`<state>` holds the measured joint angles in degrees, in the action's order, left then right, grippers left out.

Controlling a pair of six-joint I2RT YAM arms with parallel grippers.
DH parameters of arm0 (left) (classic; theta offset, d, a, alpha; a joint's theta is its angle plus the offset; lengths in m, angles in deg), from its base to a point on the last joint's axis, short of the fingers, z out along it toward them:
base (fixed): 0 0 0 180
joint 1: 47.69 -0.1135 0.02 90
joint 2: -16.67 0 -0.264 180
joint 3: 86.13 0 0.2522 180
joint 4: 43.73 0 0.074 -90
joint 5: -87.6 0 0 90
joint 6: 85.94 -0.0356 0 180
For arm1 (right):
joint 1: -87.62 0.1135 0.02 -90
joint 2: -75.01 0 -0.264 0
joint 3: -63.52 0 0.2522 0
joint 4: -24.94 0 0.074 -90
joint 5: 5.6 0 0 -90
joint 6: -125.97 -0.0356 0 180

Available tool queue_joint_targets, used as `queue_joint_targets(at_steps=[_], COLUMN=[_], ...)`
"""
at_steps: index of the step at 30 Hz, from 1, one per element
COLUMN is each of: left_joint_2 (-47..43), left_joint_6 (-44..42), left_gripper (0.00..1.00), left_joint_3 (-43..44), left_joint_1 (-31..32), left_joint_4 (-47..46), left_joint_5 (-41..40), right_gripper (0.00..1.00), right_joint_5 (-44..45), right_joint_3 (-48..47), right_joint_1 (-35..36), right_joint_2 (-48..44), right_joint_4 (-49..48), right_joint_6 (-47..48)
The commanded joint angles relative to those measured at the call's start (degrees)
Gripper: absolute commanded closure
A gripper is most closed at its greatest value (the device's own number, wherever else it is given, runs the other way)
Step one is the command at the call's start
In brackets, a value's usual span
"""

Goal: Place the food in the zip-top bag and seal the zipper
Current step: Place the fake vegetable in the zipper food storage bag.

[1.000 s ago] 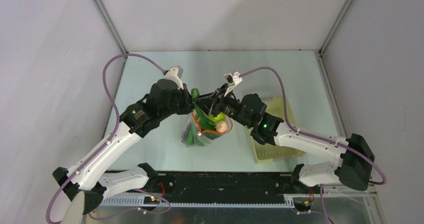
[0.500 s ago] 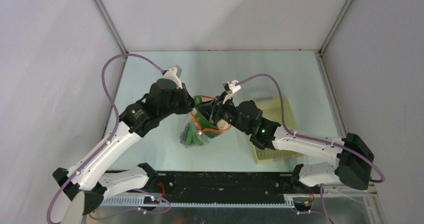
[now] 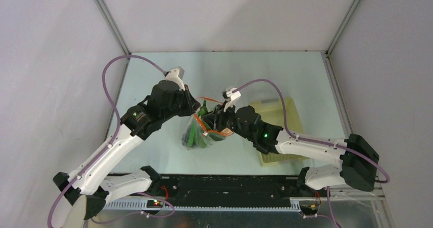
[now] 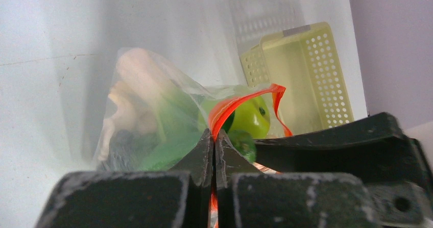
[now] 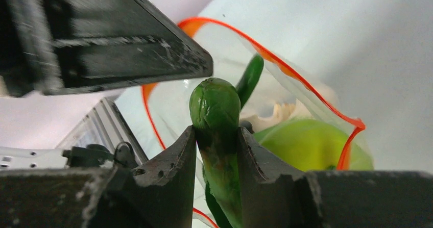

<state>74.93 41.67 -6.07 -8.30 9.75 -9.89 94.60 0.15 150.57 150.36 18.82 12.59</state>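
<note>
Clamped the left gripper (image 4: 213, 154) shut on the thin orange-red zipper strip (image 4: 240, 98) at the mouth of the clear, crinkly zip-top bag (image 4: 148, 110), round green apple (image 4: 254, 117) inside. Squeezed the long green pepper (image 5: 215, 108) in the right gripper (image 5: 217, 136) at that mouth. Drew the right arm closer over the bag than a second before, off the pale yellow perforated basket (image 3: 288, 110) beside it.

We read no text, label, brand, number or sign in any view, neither on the zip-top bag (image 3: 200, 132) nor on the basket (image 3: 289, 117) at right.
</note>
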Motion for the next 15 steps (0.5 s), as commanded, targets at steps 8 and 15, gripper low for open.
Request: queue_joint_targets(at_steps=[8, 15], left_joint_2=[-2.26, -1.87], left_joint_6=[1.24, 1.23], left_gripper=[1.00, 1.00], left_joint_3=[-0.27, -0.34], left_joint_1=[-0.16, -0.17], left_joint_4=[-6.86, -6.89], left_joint_5=[3.45, 3.59], right_gripper=[1.00, 0.79], right_joint_5=[5.49, 6.67], right_joint_3=[-7.75, -11.57], right_joint_1=[1.07, 1.61], right_joint_2=[6.88, 7.08], right_joint_4=[13.41, 17.54], right_joint_6=[-4.40, -5.57])
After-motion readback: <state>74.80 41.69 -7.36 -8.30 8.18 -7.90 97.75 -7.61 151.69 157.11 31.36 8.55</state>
